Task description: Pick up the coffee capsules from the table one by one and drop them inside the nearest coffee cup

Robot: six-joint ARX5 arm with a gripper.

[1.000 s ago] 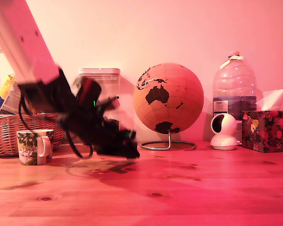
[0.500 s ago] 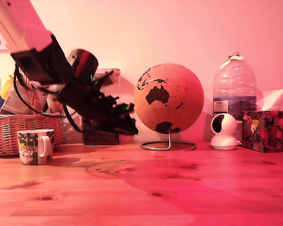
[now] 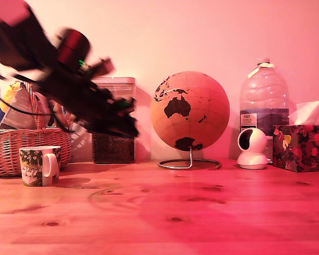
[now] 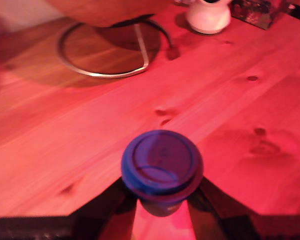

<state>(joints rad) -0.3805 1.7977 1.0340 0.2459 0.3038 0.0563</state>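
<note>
In the wrist view the dark blue coffee capsule (image 4: pixel 161 167) sits between the dark fingers (image 4: pixel 112 201) of my gripper (image 4: pixel 162 202), which is shut on it, well above the wooden table (image 4: pixel 250 100). In the exterior view the arm is motion-blurred and raised, with the gripper (image 3: pixel 128 126) in front of a clear container, up and to the right of the coffee cup (image 3: pixel 37 166). The leafy-print cup stands on the table (image 3: pixel 202 218) at that view's left. The capsule cannot be made out in the exterior view's blur.
A wicker basket (image 3: pixel 16 149) stands behind the cup. A clear container (image 3: pixel 116 143), a globe (image 3: pixel 190 110) on a wire stand (image 4: pixel 105 55), a water bottle (image 3: pixel 263 95), a white camera (image 3: pixel 252 147) and a tissue box (image 3: pixel 300 146) line the back.
The arm has lifted from low over the table to well above it and swung toward the exterior view's left, closer to above the cup.
</note>
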